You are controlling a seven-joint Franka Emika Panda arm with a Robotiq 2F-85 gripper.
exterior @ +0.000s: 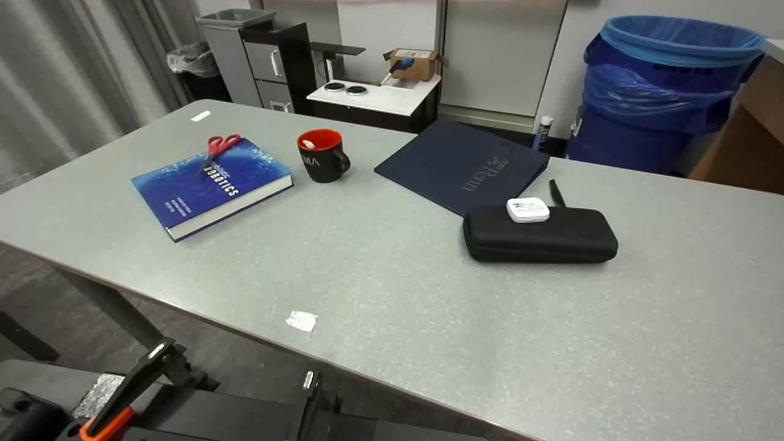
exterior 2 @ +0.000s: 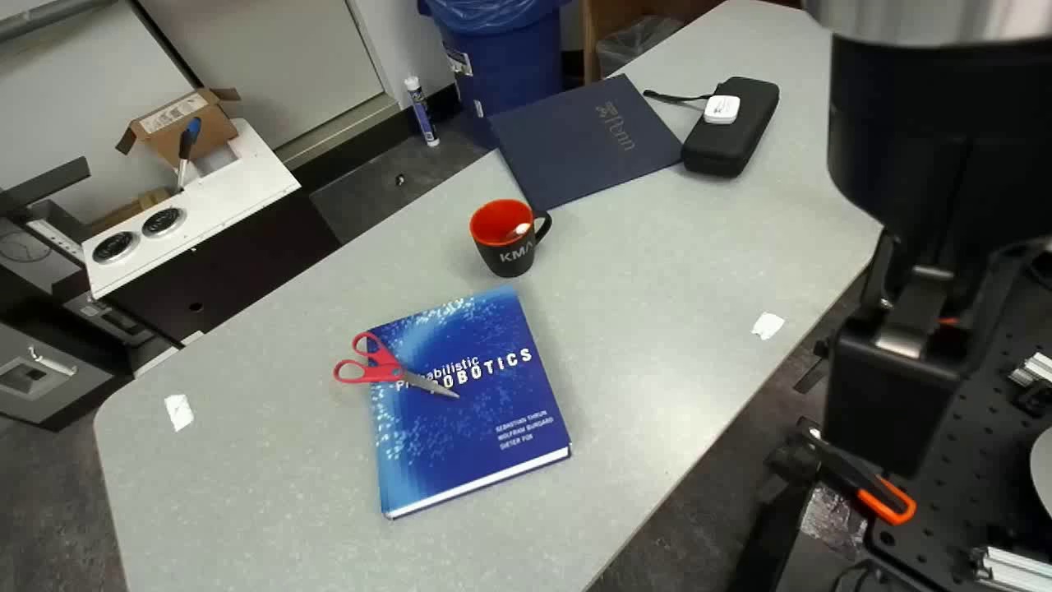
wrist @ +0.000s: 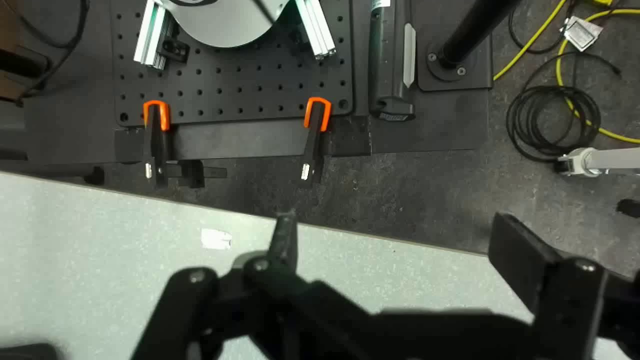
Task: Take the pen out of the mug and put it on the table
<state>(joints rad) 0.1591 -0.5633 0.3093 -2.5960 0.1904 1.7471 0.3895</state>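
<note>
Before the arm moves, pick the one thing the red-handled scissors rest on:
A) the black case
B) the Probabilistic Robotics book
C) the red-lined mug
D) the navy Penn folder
B: in both exterior views the red-handled scissors lie on the Probabilistic Robotics book, covering part of its title.

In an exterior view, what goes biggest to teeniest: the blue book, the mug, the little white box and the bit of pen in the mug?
1. Blue book
2. Mug
3. Little white box
4. Pen, counting only the bit that shows
</note>
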